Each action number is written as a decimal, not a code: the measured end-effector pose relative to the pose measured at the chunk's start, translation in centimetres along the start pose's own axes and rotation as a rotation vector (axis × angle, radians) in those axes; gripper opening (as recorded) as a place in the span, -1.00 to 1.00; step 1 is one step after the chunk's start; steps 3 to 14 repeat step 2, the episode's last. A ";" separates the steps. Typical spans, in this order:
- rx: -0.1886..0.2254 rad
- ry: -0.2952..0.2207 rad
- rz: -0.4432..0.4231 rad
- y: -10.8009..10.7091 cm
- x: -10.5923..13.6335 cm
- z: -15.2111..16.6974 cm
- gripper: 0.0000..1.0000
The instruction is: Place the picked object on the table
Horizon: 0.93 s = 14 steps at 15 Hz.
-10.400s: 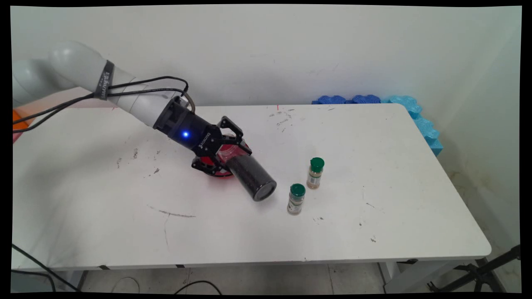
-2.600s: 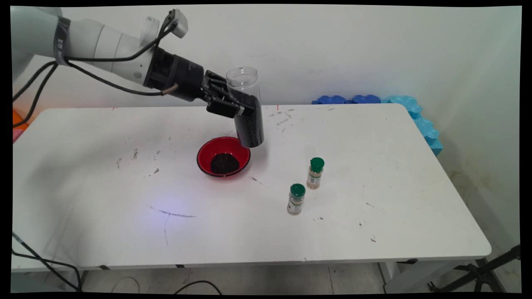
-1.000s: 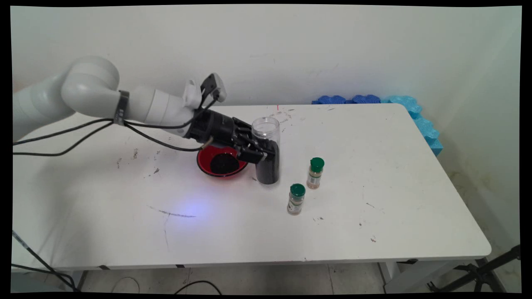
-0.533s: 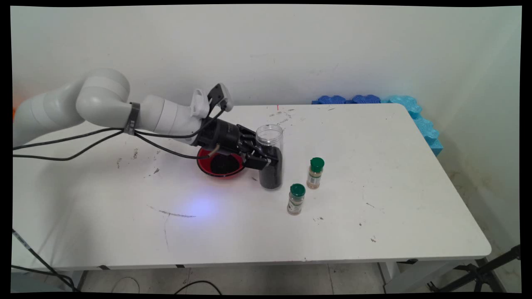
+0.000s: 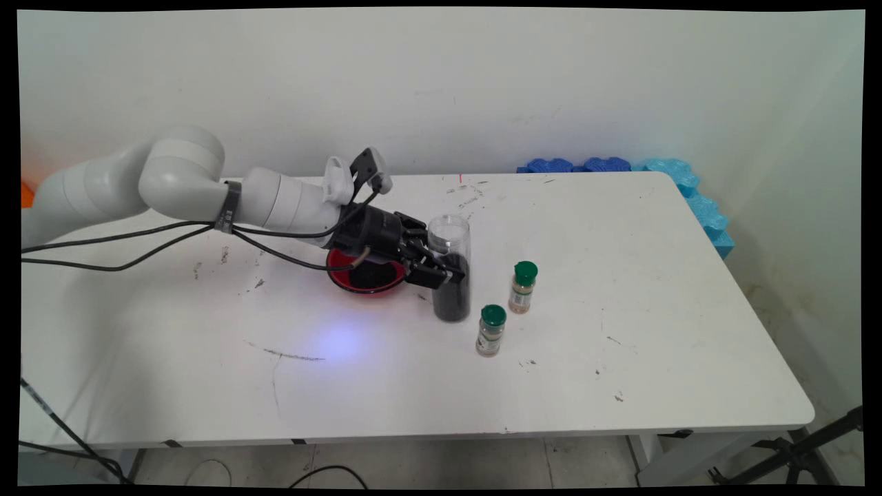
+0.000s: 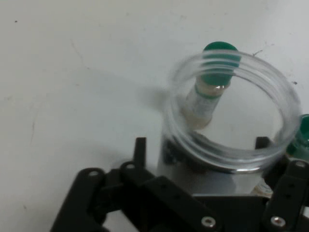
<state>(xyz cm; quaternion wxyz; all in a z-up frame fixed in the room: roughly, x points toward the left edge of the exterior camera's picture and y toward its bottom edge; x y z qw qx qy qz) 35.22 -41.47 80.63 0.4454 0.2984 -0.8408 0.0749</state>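
White wall backs a white table (image 5: 620,372) scuffed with dark marks, and blue foam pieces (image 5: 623,165) sit along its far right corner. Reaching in from the left edge, the gripper (image 5: 448,274) has its fingers closed around a clear open-topped jar (image 5: 451,275), roughly half full of dark grains. The jar stands upright near the table's middle, its base at or just above the surface; I cannot tell whether it touches. From the hand view, the jar's open rim (image 6: 231,113) fills the frame between the fingers (image 6: 145,159), which press against its wall below the rim.

Just left of the jar, partly under the gripper's body, sits a red bowl (image 5: 344,279) holding a heap of the same dark grains. Toward the right edge stand two spice bottles with green caps, both upright: one (image 5: 523,286) near the jar, the other (image 5: 491,330) closer to the near edge and just beside the jar's base.

Handling judgement: an open jar wants to be kept vertical, lowered squarely, and kept clear of the nearer spice bottle, which would topple easily.

Count: one jar, one bowl, two spice bottles.
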 end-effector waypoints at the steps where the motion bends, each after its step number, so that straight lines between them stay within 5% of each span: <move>1: 0.000 0.001 -0.002 0.0 0.0 0.1 1.00; 14: 0.000 0.002 -0.004 0.0 -0.1 0.2 1.00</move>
